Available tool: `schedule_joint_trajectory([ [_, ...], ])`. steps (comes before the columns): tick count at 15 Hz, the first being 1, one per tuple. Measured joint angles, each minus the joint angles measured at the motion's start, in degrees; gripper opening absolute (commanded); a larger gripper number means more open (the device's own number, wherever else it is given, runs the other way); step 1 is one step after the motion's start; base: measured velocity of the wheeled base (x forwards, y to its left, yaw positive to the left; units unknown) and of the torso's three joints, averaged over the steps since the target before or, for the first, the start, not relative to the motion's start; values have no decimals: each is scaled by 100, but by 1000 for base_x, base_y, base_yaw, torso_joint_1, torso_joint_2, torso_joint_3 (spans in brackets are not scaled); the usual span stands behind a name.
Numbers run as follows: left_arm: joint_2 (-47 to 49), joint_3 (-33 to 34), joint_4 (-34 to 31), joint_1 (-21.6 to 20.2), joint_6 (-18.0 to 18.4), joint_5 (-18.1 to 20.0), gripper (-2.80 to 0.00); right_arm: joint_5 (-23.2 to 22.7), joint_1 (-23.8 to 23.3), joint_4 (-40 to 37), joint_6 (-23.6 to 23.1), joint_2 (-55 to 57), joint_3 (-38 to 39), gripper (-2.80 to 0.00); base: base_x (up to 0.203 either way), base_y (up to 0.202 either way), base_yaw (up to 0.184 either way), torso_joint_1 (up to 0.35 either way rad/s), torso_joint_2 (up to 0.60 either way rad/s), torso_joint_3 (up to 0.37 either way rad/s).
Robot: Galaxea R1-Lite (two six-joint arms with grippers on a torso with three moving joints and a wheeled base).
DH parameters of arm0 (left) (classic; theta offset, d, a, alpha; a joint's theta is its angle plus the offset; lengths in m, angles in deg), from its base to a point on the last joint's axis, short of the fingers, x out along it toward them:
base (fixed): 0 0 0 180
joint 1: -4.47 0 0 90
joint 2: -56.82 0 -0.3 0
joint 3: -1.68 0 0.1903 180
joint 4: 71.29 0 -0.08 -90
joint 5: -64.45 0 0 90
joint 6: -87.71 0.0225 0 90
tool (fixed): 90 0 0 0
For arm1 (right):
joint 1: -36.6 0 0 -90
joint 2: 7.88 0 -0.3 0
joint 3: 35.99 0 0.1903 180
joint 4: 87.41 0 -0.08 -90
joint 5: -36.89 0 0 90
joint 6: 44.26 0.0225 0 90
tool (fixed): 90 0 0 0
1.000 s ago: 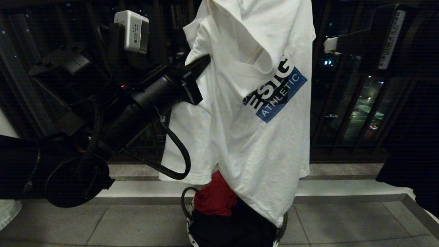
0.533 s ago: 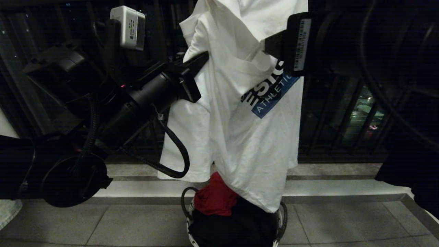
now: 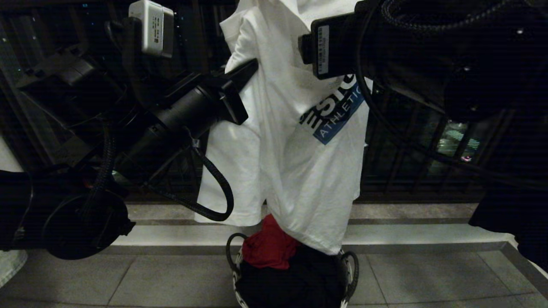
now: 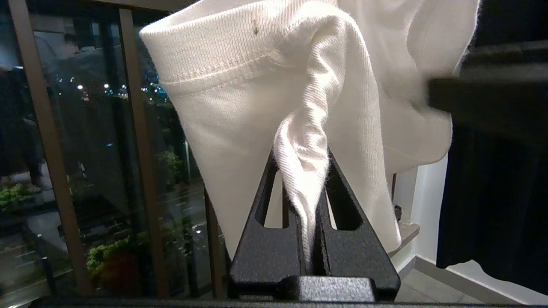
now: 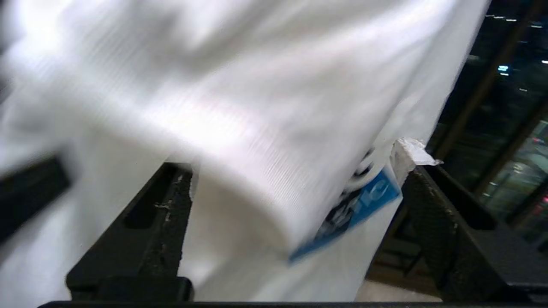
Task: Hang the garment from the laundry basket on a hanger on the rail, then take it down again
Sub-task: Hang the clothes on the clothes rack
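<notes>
Overhead, the left hand (image 4: 310, 214) pinches the T-shirt (image 3: 299, 162), the right hand (image 5: 295, 239) spread beside it; below, a basket (image 3: 349, 269) with red cloth (image 3: 267, 248) on floor tiles (image 3: 171, 278), dark railing (image 3: 411, 162) behind.

Both arms are matte black with rounded joint housings. The left arm (image 3: 171, 124) carries a white boxy camera module (image 3: 152, 28) behind the tool and a braided black cable (image 3: 214, 188) looping below it. The right arm (image 3: 428, 55) bears a white barcode label (image 3: 323, 42). The tool fingers (image 4: 265, 256) are textured black wedges with slotted openings.
</notes>
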Motion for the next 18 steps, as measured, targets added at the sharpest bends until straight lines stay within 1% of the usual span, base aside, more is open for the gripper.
schedule_joint_trajectory([
  [5,-7,11,12,0,0,2,-280,-6,-261,7,-274,317,-840,0,0,0,0,0,0,0],
  [6,-7,13,11,-1,0,0,-280,-11,-306,2,-308,395,-983,-280,0,0,0,0,0,0],
  [11,-18,24,17,-1,-2,7,-280,-100,-429,-9,-385,593,-1205,-280,0,0,0,0,0,0],
  [14,-30,24,20,-1,-2,5,-280,-443,-446,16,-357,633,-1411,-280,0,0,0,0,0,0],
  [16,-13,13,17,0,2,-52,-280,-458,-320,-9,-213,622,-1455,-280,0,0,0,0,0,0],
  [18,60,-84,13,0,20,-281,-280,-447,-49,-89,-31,587,-1442,-280,0,0,0,0,0,0],
])
